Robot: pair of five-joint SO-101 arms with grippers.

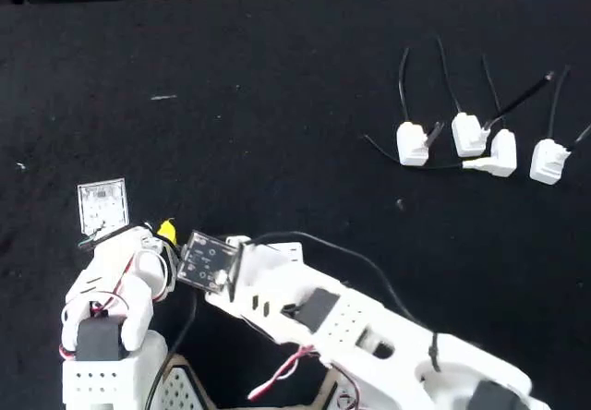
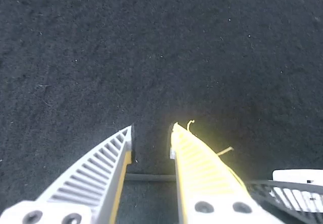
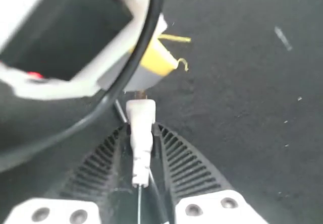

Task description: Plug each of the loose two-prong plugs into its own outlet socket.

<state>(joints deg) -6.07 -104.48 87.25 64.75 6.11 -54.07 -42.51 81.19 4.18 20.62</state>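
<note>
Over the black tabletop [image 1: 277, 78], at the left, the left gripper [image 2: 151, 128] has its jaws narrowly parted, with nothing between the tips; next to it the right gripper [image 3: 140, 128] has its jaws clamped on a white plug [image 3: 140, 115], whose tip is close to the left arm's yellow finger [image 3: 154, 62]; at the far right lie four white corded pieces [image 1: 469, 133], well apart from both arms.
</note>
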